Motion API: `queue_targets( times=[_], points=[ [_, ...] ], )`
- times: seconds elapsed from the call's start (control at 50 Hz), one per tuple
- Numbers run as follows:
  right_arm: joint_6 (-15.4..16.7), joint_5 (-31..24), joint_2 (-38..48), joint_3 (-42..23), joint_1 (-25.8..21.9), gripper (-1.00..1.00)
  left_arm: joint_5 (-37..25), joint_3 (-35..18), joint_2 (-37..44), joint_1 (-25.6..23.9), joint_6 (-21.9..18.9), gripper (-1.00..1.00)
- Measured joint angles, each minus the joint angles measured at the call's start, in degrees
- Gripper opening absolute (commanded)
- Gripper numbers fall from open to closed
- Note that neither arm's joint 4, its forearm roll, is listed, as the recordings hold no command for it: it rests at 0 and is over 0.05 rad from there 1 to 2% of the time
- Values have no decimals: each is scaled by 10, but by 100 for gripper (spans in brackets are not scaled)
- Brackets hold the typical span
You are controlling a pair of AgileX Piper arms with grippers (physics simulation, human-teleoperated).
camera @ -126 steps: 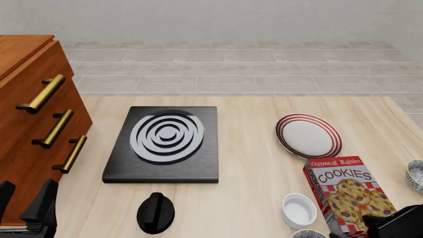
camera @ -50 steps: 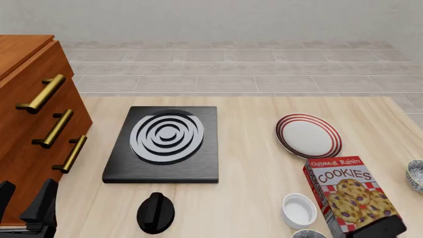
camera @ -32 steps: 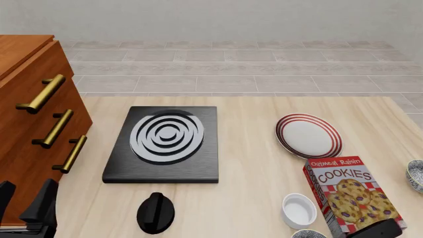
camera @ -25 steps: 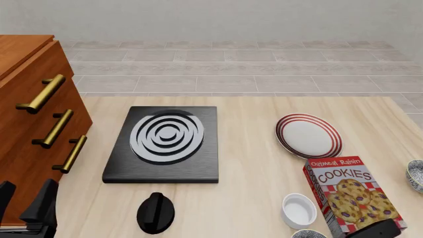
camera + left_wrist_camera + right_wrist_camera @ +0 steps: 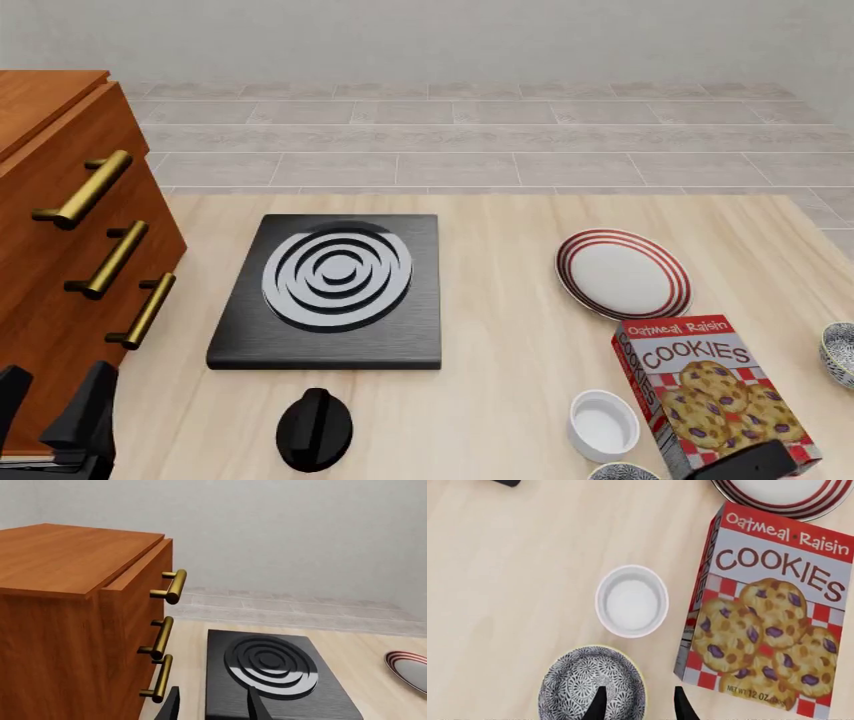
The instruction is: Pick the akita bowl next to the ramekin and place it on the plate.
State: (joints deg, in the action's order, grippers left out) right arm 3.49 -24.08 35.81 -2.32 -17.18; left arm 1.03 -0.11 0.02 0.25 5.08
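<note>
With the right tool [image 5: 636, 705] spread over the bowl [image 5: 591, 684] rim, the cookie box [image 5: 770, 609] just beside could be knocked.

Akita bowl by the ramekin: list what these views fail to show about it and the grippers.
- Akita bowl: the right wrist view's edge cuts off its near side; the front view shows only a rim sliver at the bottom edge.
- Right gripper: only fingertips show, over the bowl's rim; contact cannot be judged.
- Left gripper: only fingertips show, the rest cropped.
- Second patterned bowl: cut by the front view's right edge.
</note>
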Motion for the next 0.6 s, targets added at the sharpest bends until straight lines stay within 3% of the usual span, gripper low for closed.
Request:
queue_targets(
  times=[0.4,0.42,0.6],
  points=[
    [-11,-15,-27,18,-8,100,0,0,0,1,0,100],
    [-12,-16,-29,18,-8,-100,0,0,0,1,0,100],
    [-10,-25,-42,13,-7,-100,0,0,0,2,0,100]
  ],
)
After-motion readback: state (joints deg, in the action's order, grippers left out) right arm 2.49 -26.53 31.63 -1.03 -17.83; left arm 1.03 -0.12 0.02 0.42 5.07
